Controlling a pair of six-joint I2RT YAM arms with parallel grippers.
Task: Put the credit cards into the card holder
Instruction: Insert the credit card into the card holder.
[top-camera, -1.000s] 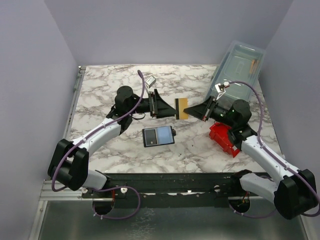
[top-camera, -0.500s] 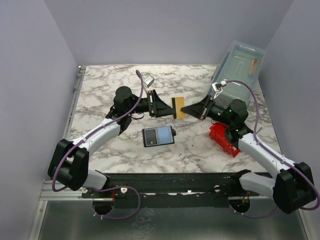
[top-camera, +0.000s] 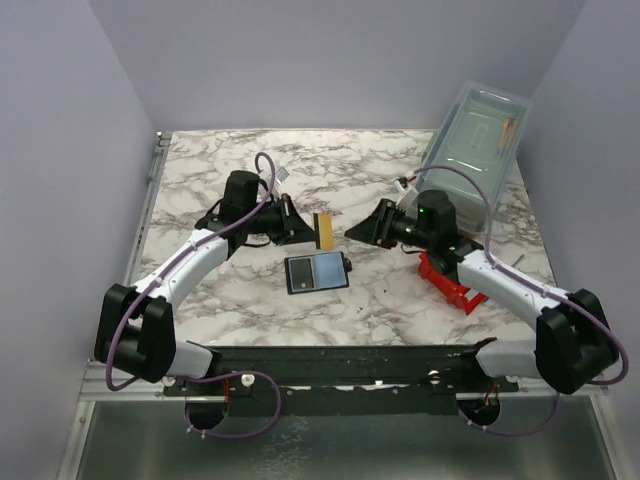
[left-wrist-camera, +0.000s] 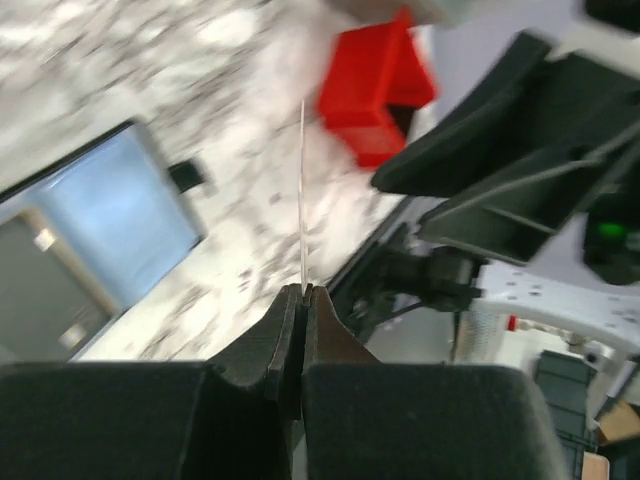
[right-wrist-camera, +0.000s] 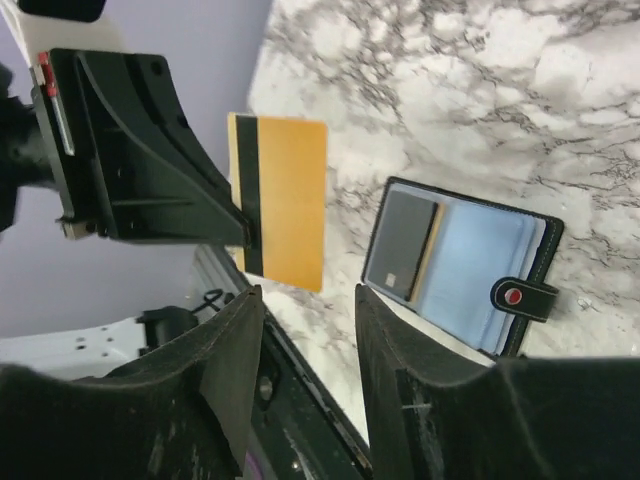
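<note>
My left gripper is shut on one edge of an orange-gold credit card with a dark stripe, holding it above the table. In the left wrist view the card shows edge-on, rising from the closed fingertips. My right gripper stands open just right of the card, apart from it; its wrist view looks at the card's face past its own spread fingers. The black card holder lies open on the table below, its pale blue panel showing, with a grey card tucked in its left side.
A red bin sits under my right forearm at the right. A clear lidded box leans at the back right corner. Purple walls close in the marble table on three sides.
The card has passed from my right gripper to my left: the left jaws closed on it, the right jaws opened. Both arms shifted left and nearer, over the card holder.
</note>
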